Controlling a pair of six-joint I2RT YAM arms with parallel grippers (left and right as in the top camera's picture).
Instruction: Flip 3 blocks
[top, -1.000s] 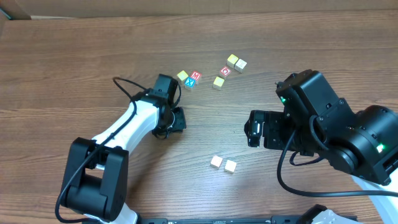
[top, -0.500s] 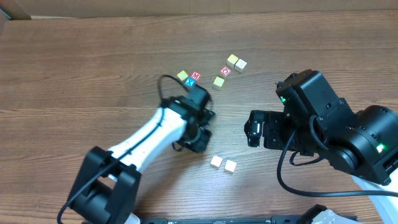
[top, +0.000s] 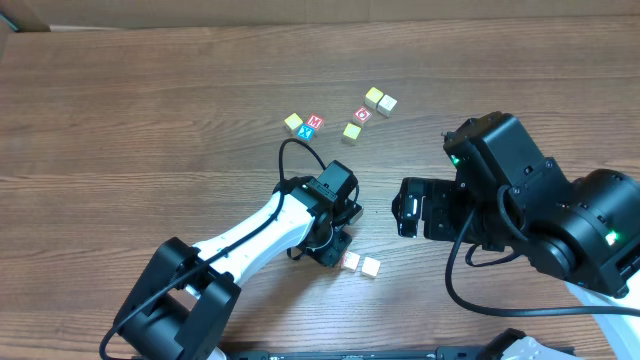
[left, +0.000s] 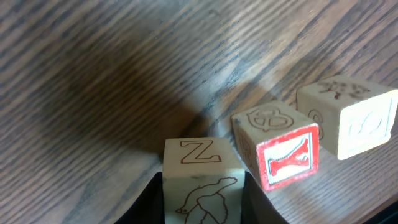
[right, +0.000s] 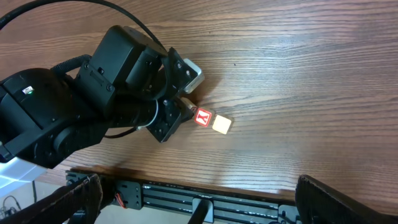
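My left gripper (left: 202, 190) is shut on a cream block (left: 200, 165) that shows a Z on top and a bird outline on its side. Right beside it on the table stands a block with a red Y face (left: 287, 155), and a cream block (left: 348, 118) sits just past that one. From overhead the left gripper (top: 335, 245) hides the held block and sits just left of the pair (top: 349, 261) (top: 371, 267). My right gripper (top: 410, 208) hovers open with nothing in it, to the right of them.
A cluster of other cubes lies at the back: a yellow one (top: 293, 122), the M and X cubes (top: 311, 126), a yellow-green one (top: 352, 131), the red-O cube (top: 363, 114), and a yellow and cream pair (top: 380, 99). The table's front edge (right: 249, 186) is near.
The left arm has swung from near the back cluster to the right and toward the front, ending beside the two front blocks. The right arm has not moved.
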